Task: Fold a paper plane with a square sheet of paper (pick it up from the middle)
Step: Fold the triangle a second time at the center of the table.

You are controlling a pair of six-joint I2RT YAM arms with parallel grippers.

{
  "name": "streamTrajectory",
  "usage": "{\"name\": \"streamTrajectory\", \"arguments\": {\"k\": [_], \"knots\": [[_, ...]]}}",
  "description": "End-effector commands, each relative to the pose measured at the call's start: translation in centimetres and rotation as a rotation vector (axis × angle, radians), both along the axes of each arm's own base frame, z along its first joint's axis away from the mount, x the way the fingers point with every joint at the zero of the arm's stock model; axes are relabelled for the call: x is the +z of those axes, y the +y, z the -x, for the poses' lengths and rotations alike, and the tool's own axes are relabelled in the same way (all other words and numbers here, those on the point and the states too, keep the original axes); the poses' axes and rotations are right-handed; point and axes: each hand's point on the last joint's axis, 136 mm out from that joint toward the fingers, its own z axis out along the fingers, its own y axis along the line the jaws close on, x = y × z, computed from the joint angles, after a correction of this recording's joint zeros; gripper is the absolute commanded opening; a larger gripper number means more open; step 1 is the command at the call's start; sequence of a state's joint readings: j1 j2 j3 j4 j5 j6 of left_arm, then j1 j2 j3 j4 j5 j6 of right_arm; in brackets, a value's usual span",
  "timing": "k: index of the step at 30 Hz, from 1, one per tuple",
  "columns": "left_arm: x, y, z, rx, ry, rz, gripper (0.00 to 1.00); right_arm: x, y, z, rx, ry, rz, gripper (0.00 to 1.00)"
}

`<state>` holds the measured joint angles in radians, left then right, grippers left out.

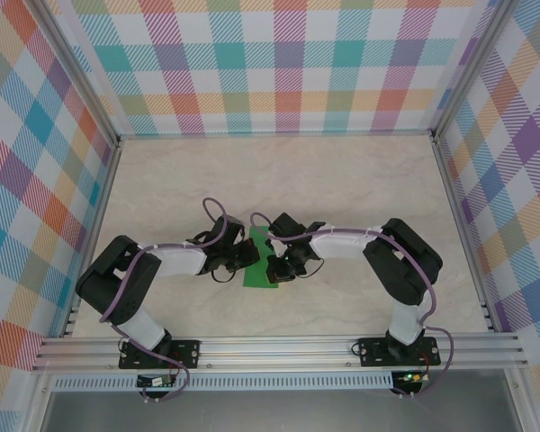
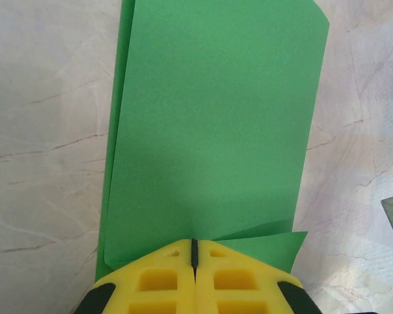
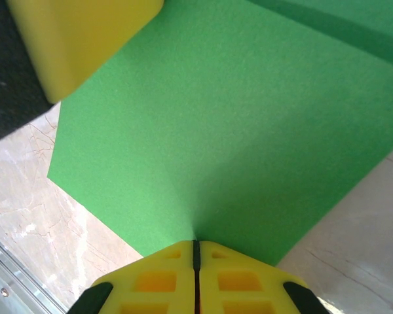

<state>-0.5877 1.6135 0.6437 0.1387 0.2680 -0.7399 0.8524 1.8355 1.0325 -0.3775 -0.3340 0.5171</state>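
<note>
Mid-fold: left claw (image 2: pixel 194 245) and right claw (image 3: pixel 196 245) each pinch the folded square sheet of paper (image 2: pixel 209 118); next, the edges likely need aligning before creasing.

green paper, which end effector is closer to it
Neither, both grip the green paper: left end effector shut on its left edge, right end effector on its right edge.

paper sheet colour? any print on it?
The sheet of paper is plain bright green, no print. The left wrist view shows it best.
</note>
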Motion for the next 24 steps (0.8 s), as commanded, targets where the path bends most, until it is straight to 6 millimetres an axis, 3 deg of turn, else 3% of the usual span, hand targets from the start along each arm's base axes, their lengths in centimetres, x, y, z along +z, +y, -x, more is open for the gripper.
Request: {"name": "streamTrajectory", "arguments": {"k": [1, 5, 14, 24], "knots": [[-2.9, 2.8, 2.0, 0.032, 0.073, -0.127, 0.01, -0.7, -1.9, 2.2, 0.001, 0.069, 0.056, 0.07], [-2.9, 2.9, 2.0, 0.036, 0.071, -0.129, 0.01, 0.1, -2.4, 2.5, 0.001, 0.056, 0.052, 0.08], [-3.0, 2.9, 2.1, 0.035, 0.073, -0.131, 0.01, -1.3, -3.1, 3.3, -0.014, 0.090, 0.073, 0.08], [-2.9, 2.9, 2.1, 0.032, 0.072, -0.127, 0.01, 2.8, -1.2, 0.4, -0.041, -0.038, 0.001, 0.09]]}}
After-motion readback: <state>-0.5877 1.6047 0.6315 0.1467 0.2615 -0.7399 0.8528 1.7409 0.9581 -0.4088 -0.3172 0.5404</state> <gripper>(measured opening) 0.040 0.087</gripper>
